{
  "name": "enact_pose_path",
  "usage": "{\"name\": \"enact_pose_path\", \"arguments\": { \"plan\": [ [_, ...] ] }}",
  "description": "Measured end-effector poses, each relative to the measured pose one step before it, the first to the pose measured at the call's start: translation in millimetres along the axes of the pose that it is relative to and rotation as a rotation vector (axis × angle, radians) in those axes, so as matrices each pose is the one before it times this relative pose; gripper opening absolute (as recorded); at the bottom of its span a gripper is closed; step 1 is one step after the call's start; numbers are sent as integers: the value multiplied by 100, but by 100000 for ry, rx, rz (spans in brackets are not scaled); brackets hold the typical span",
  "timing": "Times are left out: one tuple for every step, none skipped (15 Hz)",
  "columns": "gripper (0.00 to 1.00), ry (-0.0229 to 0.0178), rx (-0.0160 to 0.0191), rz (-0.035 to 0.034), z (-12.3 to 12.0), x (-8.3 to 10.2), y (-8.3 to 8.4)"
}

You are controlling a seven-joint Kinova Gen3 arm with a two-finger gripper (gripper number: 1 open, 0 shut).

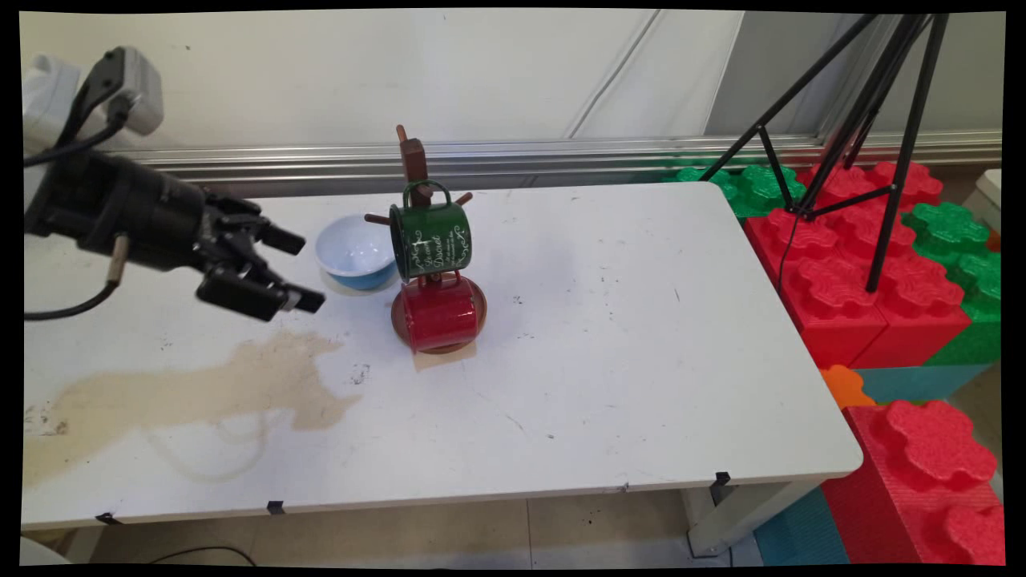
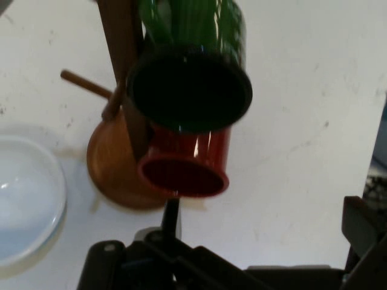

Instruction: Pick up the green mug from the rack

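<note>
Black two-finger gripper (image 1: 298,270): hovering above the white table (image 1: 625,336) on its left side, tilted steeply down and pointing right. Fingers spread apart, nothing between them, touching nothing.

Nearest to it, just beyond the fingertips in the main view: white bowl with a blue outside (image 1: 353,250), upright on the table, apparently empty. Right beside the bowl: brown wooden mug tree (image 1: 414,160) on a round base, with two mugs on its pegs. Dark green enamel mug with white lettering (image 1: 430,240) hung by its handle high on the post, tilted, mouth turned toward the gripper. Red enamel mug (image 1: 439,316) hung lower, just under the green one and over the base.

In the hand view: green enamel mug (image 2: 190,90) and red enamel mug (image 2: 187,169) almost dead ahead, both open mouths facing the camera, the tree's base (image 2: 109,163) behind them, the bowl (image 2: 27,193) off to the left. Clear gap between gripper and mugs; no contact.

Elsewhere: the arm's large tan shadow (image 1: 200,389) across the table's near left. Off the table's right end, big red and green plastic blocks (image 1: 866,272) and a black tripod (image 1: 882,120).
</note>
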Motion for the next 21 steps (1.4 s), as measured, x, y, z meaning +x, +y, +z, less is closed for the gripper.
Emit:
{"name": "enact_pose_path", "arguments": {
  "plan": [
    [100, 1380, 74, -1364, 301, 399, -5],
    [100, 1153, 115, -1213, 280, 254, 36],
    [100, 802, 103, -782, 201, 151, 22],
    [100, 1197, 157, -1183, 347, 175, 55],
    [100, 816, 148, -712, 239, 103, 36],
    [100, 1250, 199, -996, 402, 126, 85],
    [100, 1480, 285, -1061, 478, 142, 91],
    [100, 797, 150, -611, 278, 66, 57],
    [100, 1174, 251, -885, 435, 91, 89],
    [100, 1281, 249, -1089, 489, 74, 112],
    [100, 961, 114, -877, 437, 33, 110],
    [100, 1051, 149, -955, 519, 9, 126],
    [100, 928, 127, -906, 515, -24, 122],
    [100, 651, 78, -761, 439, -52, 98],
    [100, 558, 85, -858, 500, -99, 120],
    [100, 402, 70, -745, 408, -99, 98],
    [100, 325, 49, -1055, 532, -165, 145],
    [100, 146, 42, -699, 389, -129, 118],
    [100, 171, 91, -787, 423, -133, 123],
    [100, 203, 161, -637, 352, -100, 99],
    [100, 447, 344, -522, 382, -63, 85]
  ]
}}
